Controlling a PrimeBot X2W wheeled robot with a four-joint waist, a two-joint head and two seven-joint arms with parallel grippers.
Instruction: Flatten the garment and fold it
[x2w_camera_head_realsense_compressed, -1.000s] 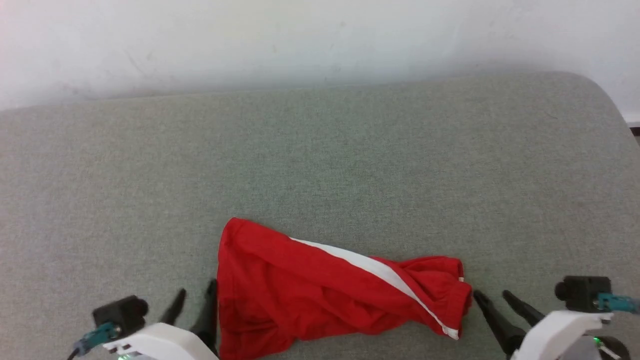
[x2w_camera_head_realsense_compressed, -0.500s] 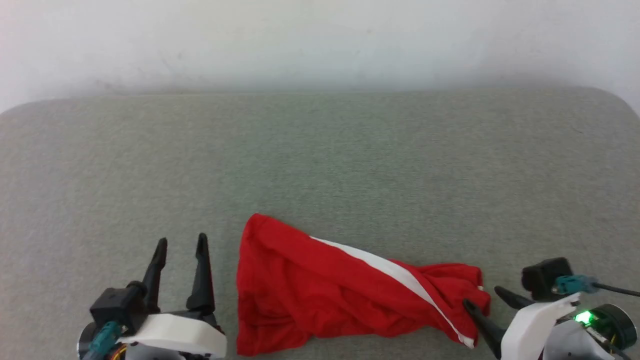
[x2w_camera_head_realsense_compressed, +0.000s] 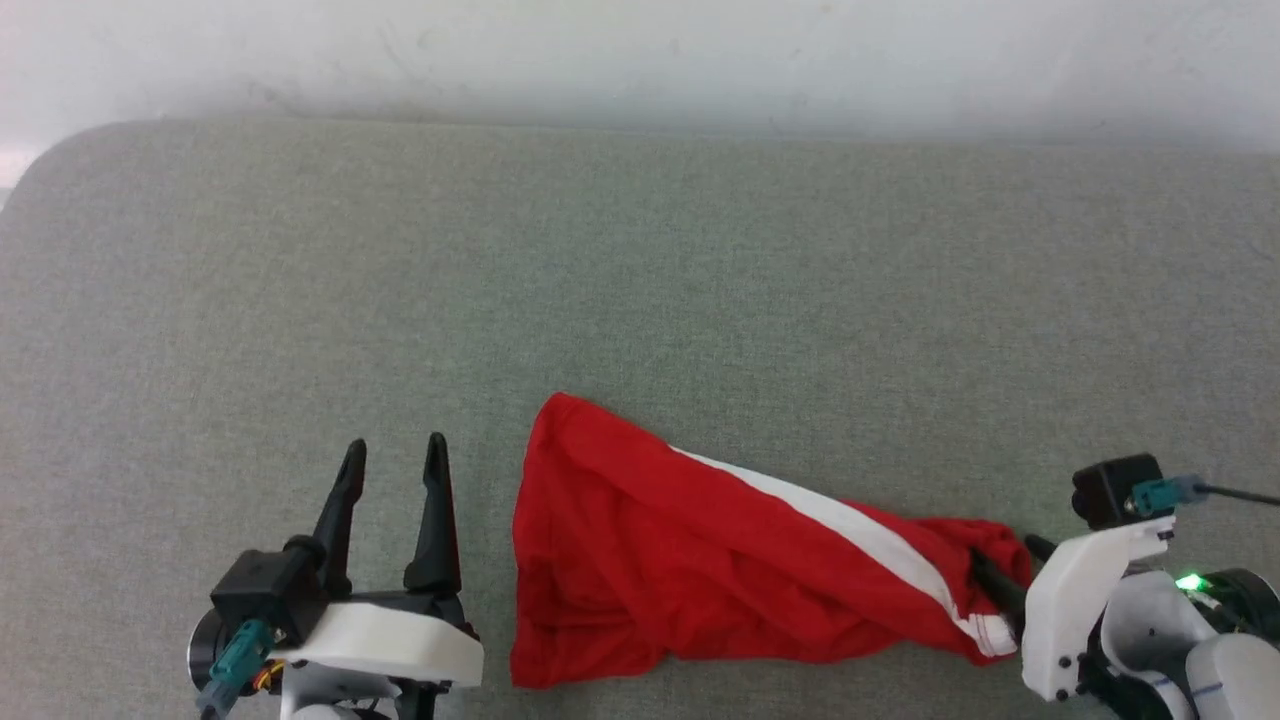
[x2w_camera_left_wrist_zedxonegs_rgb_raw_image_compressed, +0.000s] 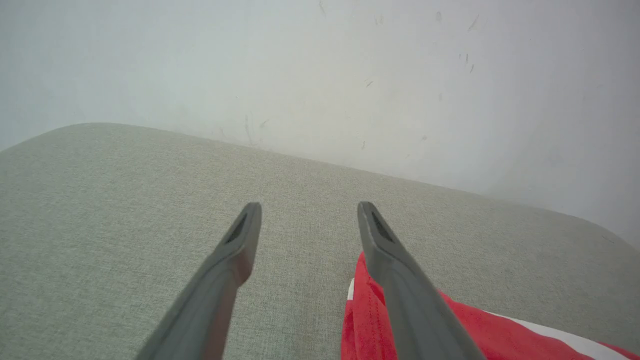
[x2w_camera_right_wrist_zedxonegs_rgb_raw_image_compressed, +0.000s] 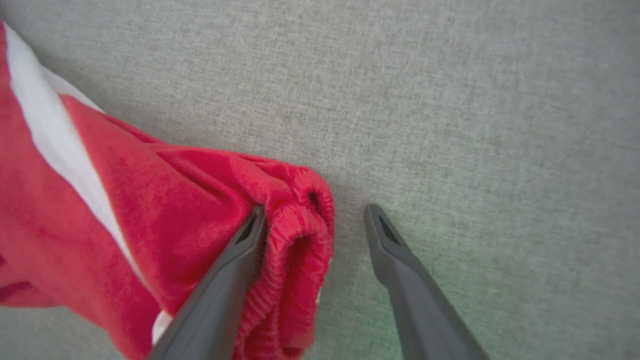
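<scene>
**Shorts bunched at near edge, right end effector open around their gathered end**

Left end effector: fingers spread wide, nothing in them. It sits just left of the garment's left edge and does not touch it. In the left wrist view one finger overlaps the red cloth, with bare worktop between the tips.

Garment: red shorts with one white stripe running diagonally. They lie low-centre on the grey fabric-covered worktop. The left end is broad and the cloth narrows to a wrinkled bunch at right. Not flat, nothing folded yet.

Right end effector: jaws apart. One finger is pressed against the rolled, ribbed edge, probably the elastic waistband. The other is over bare worktop, so it hasn't pinched the cloth.

Handling, as a judgement: the fabric is thin, light and floppy, so it should drag and crease easily and slip from a shallow pinch. Best holds are the thicker gathered band at right and the hemmed left edge. Pulling those apart should spread it.

Writing: no readable lettering or logo on the cloth.
</scene>
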